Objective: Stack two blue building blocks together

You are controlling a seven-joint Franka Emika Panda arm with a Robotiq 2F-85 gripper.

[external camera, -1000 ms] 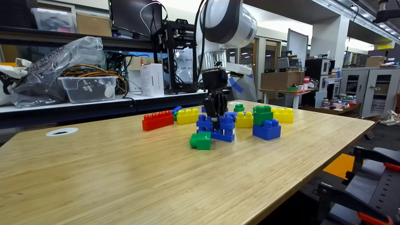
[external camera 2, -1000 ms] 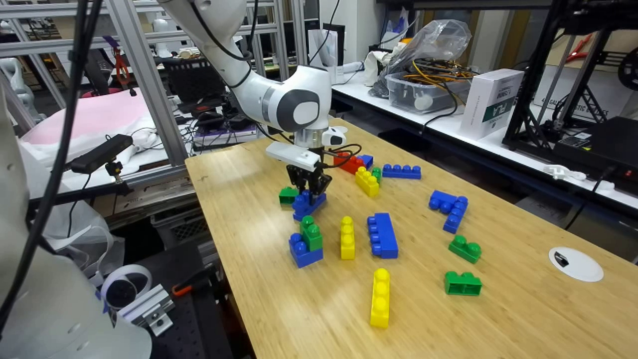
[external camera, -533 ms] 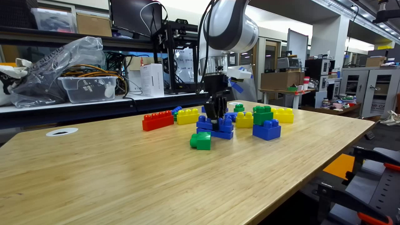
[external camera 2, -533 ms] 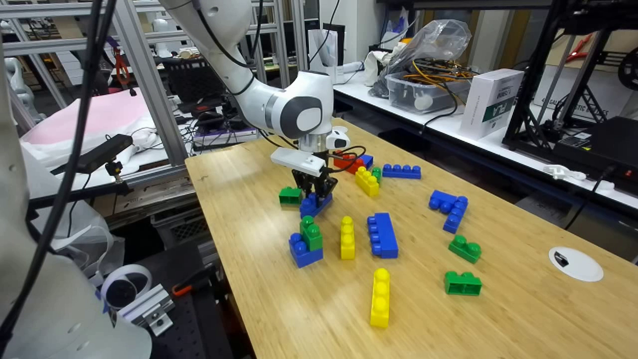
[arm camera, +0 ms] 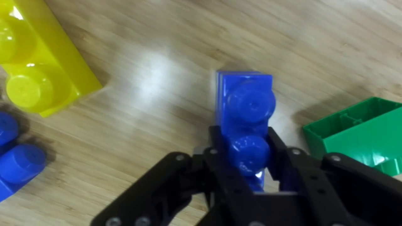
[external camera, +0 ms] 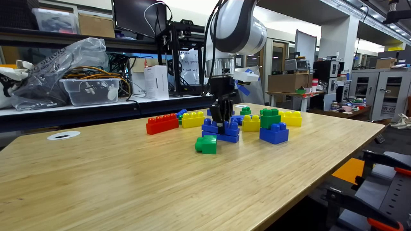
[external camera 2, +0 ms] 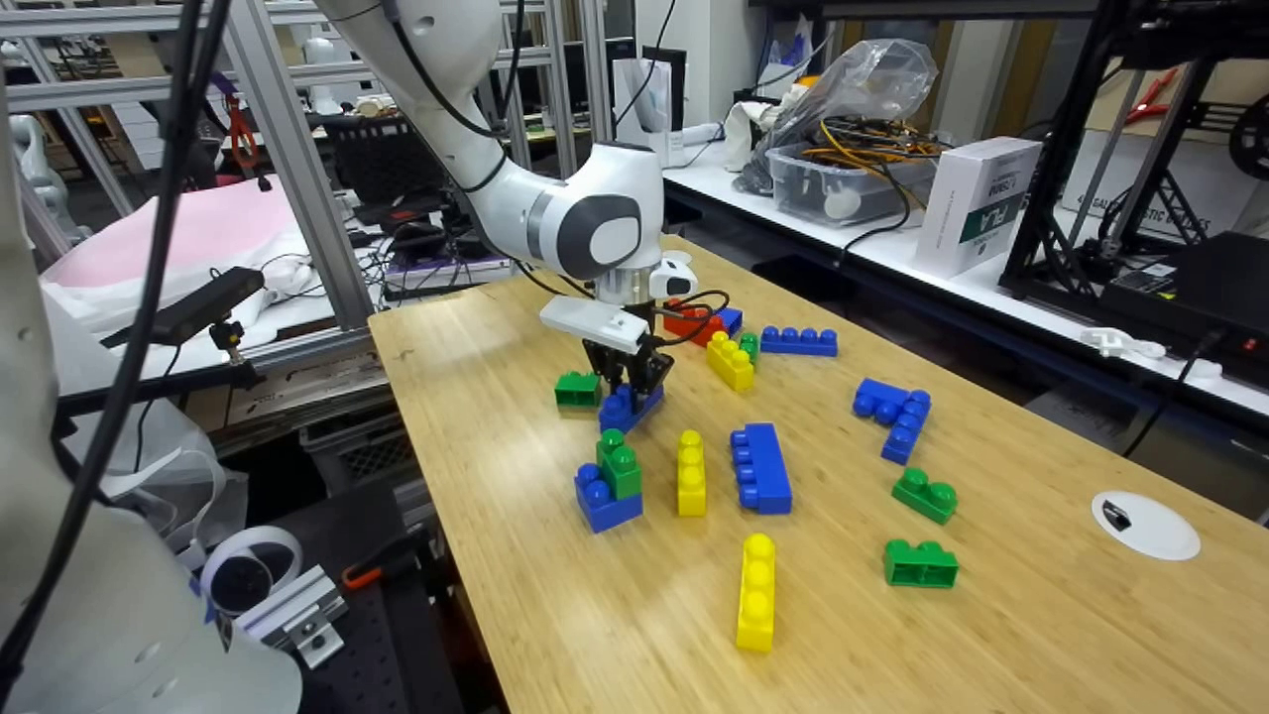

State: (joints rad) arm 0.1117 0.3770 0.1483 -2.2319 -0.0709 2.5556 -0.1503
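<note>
In an exterior view, a green plastic brick [external camera: 207,144], lying on its side near and left, hides part of the lower bright-blue rectangular plastic brick [external camera: 229,138]. In the wrist view, the black gripper [arm camera: 245,133] covers one end of the upper bright-blue rectangular plastic brick [arm camera: 249,110], and a yellow studded plastic brick [arm camera: 50,59] is cut off at left. The gripper holds the upper brick from both sides, above the lower; whether they are fully joined I cannot tell. A second ago a clear gap showed between them; now it is nearly closed.
</note>
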